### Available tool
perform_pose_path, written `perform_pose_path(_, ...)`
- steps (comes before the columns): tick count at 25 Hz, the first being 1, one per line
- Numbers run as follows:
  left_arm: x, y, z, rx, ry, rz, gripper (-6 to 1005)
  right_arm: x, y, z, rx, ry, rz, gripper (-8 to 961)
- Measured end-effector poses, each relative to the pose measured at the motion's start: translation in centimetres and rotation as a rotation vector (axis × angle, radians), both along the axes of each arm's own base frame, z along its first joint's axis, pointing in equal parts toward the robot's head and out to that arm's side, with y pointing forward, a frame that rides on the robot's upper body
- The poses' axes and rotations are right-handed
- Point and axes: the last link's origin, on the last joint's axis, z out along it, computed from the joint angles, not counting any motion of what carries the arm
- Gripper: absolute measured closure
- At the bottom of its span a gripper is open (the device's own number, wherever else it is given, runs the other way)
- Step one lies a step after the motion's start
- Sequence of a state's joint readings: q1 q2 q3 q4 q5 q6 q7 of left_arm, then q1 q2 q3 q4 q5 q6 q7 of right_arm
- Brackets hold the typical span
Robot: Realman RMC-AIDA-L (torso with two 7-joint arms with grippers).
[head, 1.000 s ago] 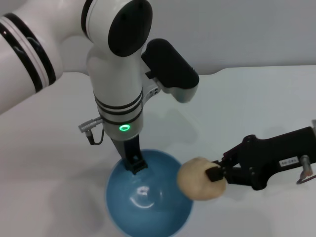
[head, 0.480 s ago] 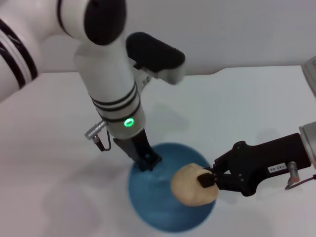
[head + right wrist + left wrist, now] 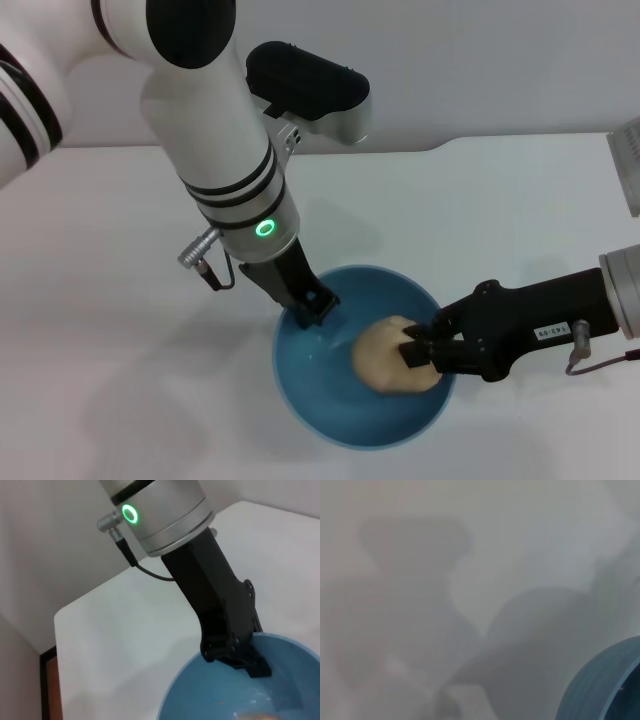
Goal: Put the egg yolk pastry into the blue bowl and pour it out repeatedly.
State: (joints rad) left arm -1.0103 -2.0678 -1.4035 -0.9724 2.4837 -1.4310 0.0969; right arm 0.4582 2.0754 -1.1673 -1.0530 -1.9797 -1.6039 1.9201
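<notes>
The left gripper (image 3: 312,308) clamps the bowl's (image 3: 300,395) ten-o'clock rim to steady it, while the right gripper (image 3: 418,352), closed on the pastry (image 3: 380,360), lowers it inside at three o'clock.

A broad, smooth white tabletop (image 3: 110,300) is seen across the head view, backed by a plain pale grey wall (image 3: 480,60). In the right wrist view, a strip of dark reddish-brown floor (image 3: 48,685) is shown beyond the table's edge
</notes>
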Motion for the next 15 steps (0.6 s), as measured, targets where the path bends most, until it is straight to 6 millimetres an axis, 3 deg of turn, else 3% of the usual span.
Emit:
perform_pose_path(7,0.2,0.2,0.2,0.008,-0.015,0.005,991,-0.2,0.0,0.2,-0.007,0.001,0.007,708)
perform_pose_path(12,-0.1,0.5,0.3,0.021,-0.024,0.011,990,0.3,0.5,1.4,0.05,0.031,-0.029,504)
perform_pose_path(15,-0.5,0.9,0.4,0.044,-0.029,0.009,990,0.8,1.0,3.4,0.136,0.115,-0.078,504)
